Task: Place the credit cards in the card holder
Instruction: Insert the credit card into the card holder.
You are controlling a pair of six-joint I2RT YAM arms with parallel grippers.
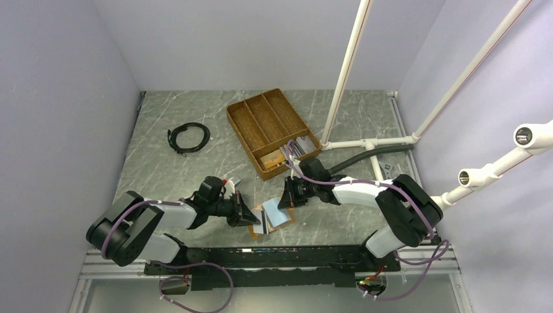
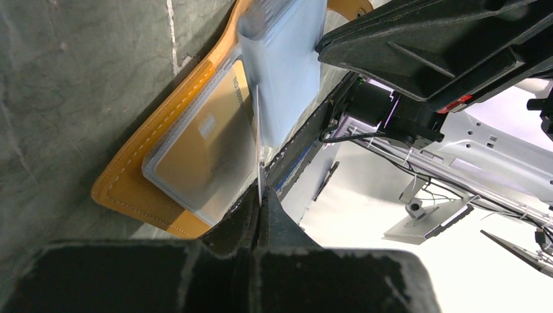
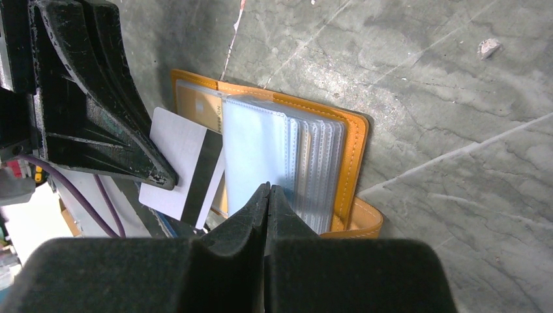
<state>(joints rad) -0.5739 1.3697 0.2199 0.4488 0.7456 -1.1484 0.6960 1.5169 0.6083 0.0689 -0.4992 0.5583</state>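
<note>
Left pincer [image 2: 261,203] pinches a card [image 3: 179,163] at the open card holder [image 3: 355,150].

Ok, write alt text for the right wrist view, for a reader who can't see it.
An open orange card holder with clear sleeves lies on the marble table, a gold card in one sleeve. The left gripper holds a black-striped white card at its edge; the right gripper, jaws shut, points at the sleeves.

- Grey marble-patterned bench [image 1: 195,176] fills the middle, evenly lit.
- Plain pale lavender walls [image 1: 65,98] enclose it at 9, 12 and 3 o'clock.
- White PVC pipe frame [image 1: 346,65] rises at 2 o'clock, its base lying on the bench.
- Black rail [image 1: 274,257] runs along 6 o'clock.
</note>
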